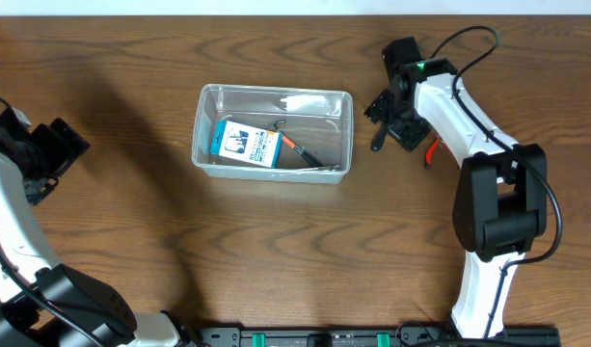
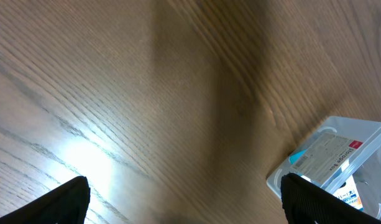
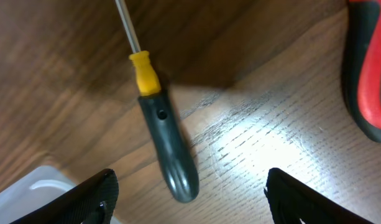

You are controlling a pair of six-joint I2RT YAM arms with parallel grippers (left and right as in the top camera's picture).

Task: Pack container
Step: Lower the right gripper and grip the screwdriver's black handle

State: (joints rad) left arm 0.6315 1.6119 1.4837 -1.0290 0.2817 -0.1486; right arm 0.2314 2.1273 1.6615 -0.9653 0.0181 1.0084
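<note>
The clear plastic container (image 1: 201, 127) stands at the table's middle and holds a blue-and-white box (image 1: 245, 143) and a red-and-black tool (image 1: 300, 147). My right gripper (image 1: 391, 121) is open just right of the container, hovering over a screwdriver (image 3: 168, 149) with a dark handle and a yellow collar that lies on the table. In the right wrist view the handle's end lies between the open fingers (image 3: 190, 199), not touched. My left gripper (image 1: 68, 152) is open and empty at the far left. In its wrist view (image 2: 187, 199) a container corner (image 2: 283, 177) shows at the lower right.
A red-and-black handled tool (image 3: 367, 74) lies on the table right of the screwdriver, also seen from overhead (image 1: 430, 152). A corner of the container (image 3: 35, 186) shows in the right wrist view at the lower left. The table is dark wood.
</note>
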